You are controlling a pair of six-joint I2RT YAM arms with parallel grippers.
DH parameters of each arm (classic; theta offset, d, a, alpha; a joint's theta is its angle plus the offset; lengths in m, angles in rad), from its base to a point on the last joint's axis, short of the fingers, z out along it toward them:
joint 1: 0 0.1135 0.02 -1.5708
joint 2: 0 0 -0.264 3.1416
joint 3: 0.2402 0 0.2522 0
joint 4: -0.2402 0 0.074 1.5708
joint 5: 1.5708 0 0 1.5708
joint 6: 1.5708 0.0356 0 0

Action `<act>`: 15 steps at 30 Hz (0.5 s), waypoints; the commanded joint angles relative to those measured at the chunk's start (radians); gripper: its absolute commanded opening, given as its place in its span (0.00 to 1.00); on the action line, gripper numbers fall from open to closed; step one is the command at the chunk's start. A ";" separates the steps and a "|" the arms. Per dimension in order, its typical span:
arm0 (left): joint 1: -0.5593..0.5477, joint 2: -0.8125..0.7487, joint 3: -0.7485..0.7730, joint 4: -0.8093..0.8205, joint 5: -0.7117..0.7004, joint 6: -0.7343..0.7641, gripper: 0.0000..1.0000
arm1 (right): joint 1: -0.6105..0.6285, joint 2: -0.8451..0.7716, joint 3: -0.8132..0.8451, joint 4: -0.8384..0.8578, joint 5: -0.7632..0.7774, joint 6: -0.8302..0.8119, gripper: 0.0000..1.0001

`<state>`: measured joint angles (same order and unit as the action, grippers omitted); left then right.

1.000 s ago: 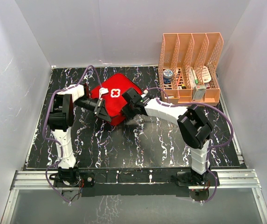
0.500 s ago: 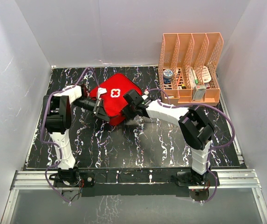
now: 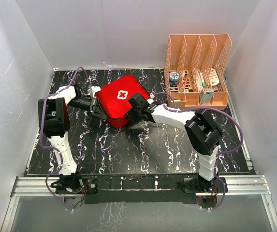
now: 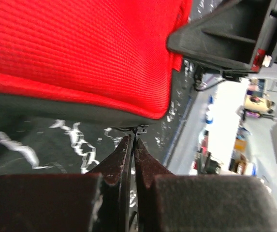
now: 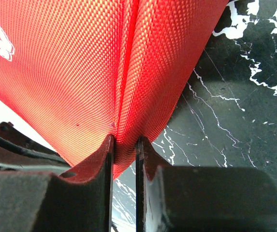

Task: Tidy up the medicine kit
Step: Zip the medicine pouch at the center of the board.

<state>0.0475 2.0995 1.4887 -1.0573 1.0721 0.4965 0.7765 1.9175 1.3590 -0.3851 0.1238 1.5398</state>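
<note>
The medicine kit [image 3: 121, 99], a red fabric case with a white cross, lies on the black marbled table at centre back. My left gripper [image 3: 97, 104] is at its left edge. In the left wrist view this gripper [image 4: 133, 140] is shut on the thin metal zipper pull [image 4: 139, 129] just below the red case [image 4: 80, 48]. My right gripper [image 3: 131, 114] is at the case's near right edge. In the right wrist view it [image 5: 124, 140] is shut on a fold of the red fabric [image 5: 104, 63].
An orange-pink file rack [image 3: 198, 53] with small medical items in its slots stands at the back right. White walls close in the left, back and right. The right arm's black body [image 4: 225, 34] shows beyond the case in the left wrist view.
My left arm has swung left and its gripper has moved from over the case's near left part to its left edge. The case now lies flatter. The right gripper has hardly moved.
</note>
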 commanded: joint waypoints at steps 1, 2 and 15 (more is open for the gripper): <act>0.081 0.046 0.108 0.140 -0.149 0.012 0.00 | -0.007 -0.034 -0.042 -0.144 0.030 -0.086 0.00; 0.084 0.059 0.127 0.136 -0.153 0.014 0.00 | -0.008 -0.033 -0.043 -0.144 0.028 -0.087 0.00; 0.084 0.059 0.124 0.062 -0.131 0.057 0.00 | -0.010 0.004 0.081 0.002 0.005 -0.310 0.27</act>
<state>0.1093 2.1796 1.6413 -1.0336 1.0286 0.4992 0.7719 1.9179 1.3689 -0.3618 0.1204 1.4349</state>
